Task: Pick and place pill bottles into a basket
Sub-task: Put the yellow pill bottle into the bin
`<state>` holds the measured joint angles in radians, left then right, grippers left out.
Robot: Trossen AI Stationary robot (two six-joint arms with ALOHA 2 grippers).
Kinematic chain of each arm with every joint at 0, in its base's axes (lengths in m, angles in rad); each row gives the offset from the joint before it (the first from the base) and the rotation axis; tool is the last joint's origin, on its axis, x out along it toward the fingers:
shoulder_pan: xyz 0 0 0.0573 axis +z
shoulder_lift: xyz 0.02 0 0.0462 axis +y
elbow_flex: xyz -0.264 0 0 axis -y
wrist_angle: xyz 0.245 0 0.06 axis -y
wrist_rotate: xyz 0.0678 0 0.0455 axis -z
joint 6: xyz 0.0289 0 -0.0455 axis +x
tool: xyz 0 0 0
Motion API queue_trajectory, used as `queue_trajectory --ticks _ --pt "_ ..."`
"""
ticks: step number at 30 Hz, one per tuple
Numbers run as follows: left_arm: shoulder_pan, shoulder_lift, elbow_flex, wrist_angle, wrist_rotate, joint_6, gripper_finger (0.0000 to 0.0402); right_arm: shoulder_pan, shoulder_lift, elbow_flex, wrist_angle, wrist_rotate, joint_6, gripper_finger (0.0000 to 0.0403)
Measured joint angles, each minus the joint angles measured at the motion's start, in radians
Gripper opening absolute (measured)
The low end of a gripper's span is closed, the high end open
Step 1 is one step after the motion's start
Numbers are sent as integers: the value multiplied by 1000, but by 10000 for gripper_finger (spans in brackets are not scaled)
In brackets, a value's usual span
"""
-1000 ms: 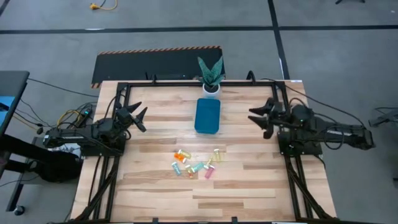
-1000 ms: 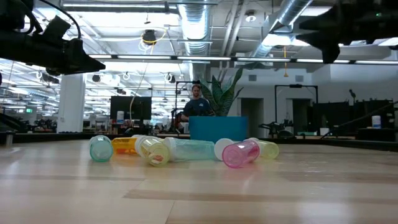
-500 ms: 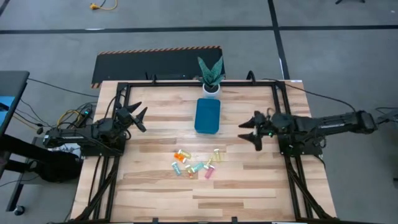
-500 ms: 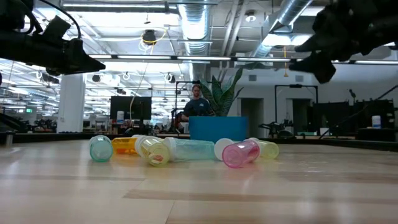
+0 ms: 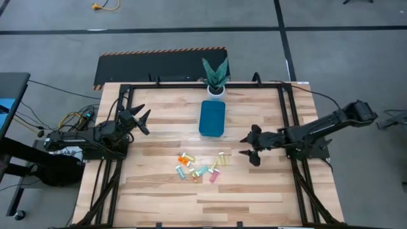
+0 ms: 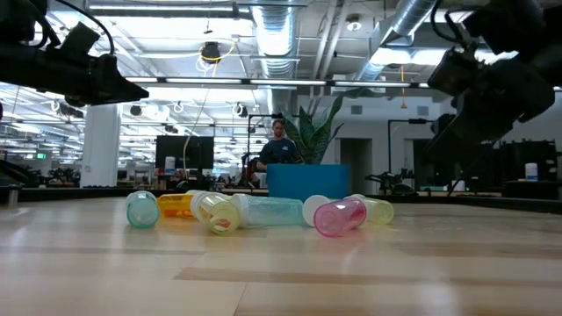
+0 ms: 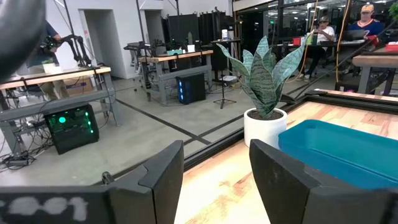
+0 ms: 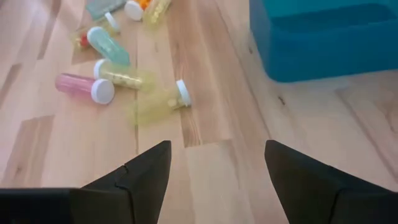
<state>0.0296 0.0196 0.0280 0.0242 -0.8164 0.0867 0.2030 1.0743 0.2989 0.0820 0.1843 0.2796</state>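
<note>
Several small pill bottles in orange, yellow, green and pink lie on their sides in a cluster on the wooden table, near its middle; they also show in the low view and the right wrist view. The teal basket stands farther back; it shows in the right wrist view and left wrist view. My right gripper is open, above the table to the right of the bottles, nearest a yellow one. My left gripper is open and empty at the table's left.
A white pot with a green plant stands at the table's far edge behind the basket. A black frame runs around the table. A person sits in the room beyond the table.
My right gripper has reached from the table's right side toward the middle and a little toward the near edge, coming down toward the pill bottles, and stays open. The bottles and basket have not moved.
</note>
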Motion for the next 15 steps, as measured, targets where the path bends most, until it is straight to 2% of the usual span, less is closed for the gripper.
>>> queue_trajectory --ticks 10,15 --pt "0 0 0 0 0 0 175 33 170 2 71 -2 38 255" --pt "0 0 0 0 0 0 175 33 272 52 55 -18 69 255"
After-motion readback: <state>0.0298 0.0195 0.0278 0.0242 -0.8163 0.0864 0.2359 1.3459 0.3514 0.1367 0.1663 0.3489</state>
